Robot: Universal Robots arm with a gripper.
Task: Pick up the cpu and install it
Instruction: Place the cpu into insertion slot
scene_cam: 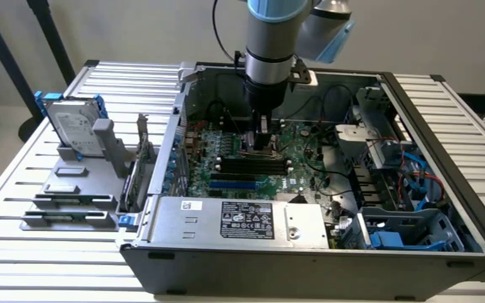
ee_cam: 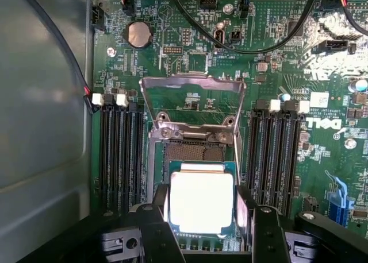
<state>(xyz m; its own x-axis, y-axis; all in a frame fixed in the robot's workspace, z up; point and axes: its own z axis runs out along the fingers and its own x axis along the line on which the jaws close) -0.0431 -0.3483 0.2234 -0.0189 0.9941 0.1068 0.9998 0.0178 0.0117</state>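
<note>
Silver-topped cpu (ee_cam: pixel 201 201), gripped at two opposite edges by the fingers (ee_cam: pixel 158 223) of the gripper (scene_cam: pixel 261 146), at the open socket (ee_cam: pixel 192 153) on the green motherboard (ee_cam: pixel 190 62), between black memory slots (ee_cam: pixel 118 154), inside the computer case (scene_cam: pixel 444 126).

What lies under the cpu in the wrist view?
The open socket: a strip of its pin field shows beyond the cpu, which covers the rest.
</note>
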